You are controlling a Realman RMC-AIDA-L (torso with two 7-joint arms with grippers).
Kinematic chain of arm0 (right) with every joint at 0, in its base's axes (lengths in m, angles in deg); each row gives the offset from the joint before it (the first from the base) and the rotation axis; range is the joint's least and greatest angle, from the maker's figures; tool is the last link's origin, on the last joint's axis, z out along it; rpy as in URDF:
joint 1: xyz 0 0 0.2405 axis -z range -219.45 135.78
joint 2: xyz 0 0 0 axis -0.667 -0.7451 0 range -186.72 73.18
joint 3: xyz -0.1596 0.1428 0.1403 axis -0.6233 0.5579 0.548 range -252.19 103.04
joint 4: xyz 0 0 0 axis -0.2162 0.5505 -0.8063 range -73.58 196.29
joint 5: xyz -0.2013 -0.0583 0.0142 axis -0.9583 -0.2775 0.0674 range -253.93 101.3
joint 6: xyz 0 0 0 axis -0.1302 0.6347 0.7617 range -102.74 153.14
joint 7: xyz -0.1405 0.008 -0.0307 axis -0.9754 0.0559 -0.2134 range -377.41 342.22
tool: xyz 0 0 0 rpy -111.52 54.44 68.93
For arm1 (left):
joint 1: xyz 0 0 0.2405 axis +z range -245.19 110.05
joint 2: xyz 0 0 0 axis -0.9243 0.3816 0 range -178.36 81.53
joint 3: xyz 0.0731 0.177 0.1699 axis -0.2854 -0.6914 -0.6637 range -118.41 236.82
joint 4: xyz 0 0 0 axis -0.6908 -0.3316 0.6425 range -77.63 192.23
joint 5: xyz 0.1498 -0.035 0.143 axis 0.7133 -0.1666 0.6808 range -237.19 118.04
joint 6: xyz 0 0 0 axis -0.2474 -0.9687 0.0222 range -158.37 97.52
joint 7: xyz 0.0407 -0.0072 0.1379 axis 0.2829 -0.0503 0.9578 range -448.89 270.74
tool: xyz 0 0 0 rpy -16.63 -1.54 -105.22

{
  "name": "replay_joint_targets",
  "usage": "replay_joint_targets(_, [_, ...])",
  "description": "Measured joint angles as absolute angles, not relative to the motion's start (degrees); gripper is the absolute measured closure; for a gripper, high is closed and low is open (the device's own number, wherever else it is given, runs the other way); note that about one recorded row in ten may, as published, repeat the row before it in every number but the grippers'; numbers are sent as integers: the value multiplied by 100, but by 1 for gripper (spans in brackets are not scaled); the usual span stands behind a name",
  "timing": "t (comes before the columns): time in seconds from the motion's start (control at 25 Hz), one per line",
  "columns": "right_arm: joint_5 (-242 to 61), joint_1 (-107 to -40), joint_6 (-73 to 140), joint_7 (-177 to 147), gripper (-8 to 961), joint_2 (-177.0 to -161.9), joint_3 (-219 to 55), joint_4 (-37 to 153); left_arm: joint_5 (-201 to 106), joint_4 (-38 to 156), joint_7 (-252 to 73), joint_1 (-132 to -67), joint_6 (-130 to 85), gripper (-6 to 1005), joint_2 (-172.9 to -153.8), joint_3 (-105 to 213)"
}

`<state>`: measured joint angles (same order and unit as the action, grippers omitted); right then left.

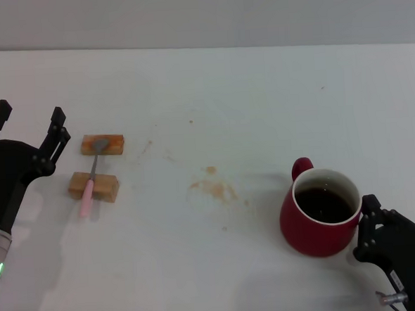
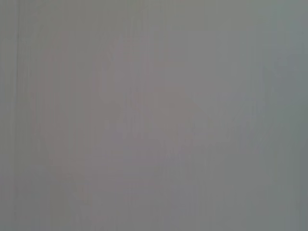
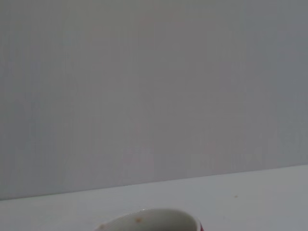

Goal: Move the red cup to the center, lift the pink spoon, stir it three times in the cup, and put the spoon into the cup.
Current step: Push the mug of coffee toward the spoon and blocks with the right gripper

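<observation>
Spoon [image 1: 92, 178] across two blocks [image 1: 94, 186], left; cup [image 1: 322, 211] far right.

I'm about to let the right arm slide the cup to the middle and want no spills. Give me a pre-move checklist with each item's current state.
1. The red cup stands upright: ok.
2. Right hand is at the cup's near right side: ok; a firm grip on it: cannot tell.
3. Liquid sits below the rim: ok, but move slowly.
4. Path to the table centre holds only brown stains: ok.
5. The pink spoon lies across two wooden blocks, off the path: ok.
6. Left hand is open, left of the spoon, out of the way: ok.
</observation>
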<state>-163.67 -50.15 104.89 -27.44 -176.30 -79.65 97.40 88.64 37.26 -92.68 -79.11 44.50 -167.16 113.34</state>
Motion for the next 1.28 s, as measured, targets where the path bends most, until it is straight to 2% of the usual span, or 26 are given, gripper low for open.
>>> replay_joint_targets(1.04, [-16368,-5586,10122,-2744,953,-17630,-7916,9720,8855,3747,-9259,-7846,4464,167,-16716,11334])
replay_joint_targets(1.28, [-16368,-5477,10183,-2744,953,-17635,-7914,9731,8851,3754,-9258,-7832,4463,167,-16709,11334])
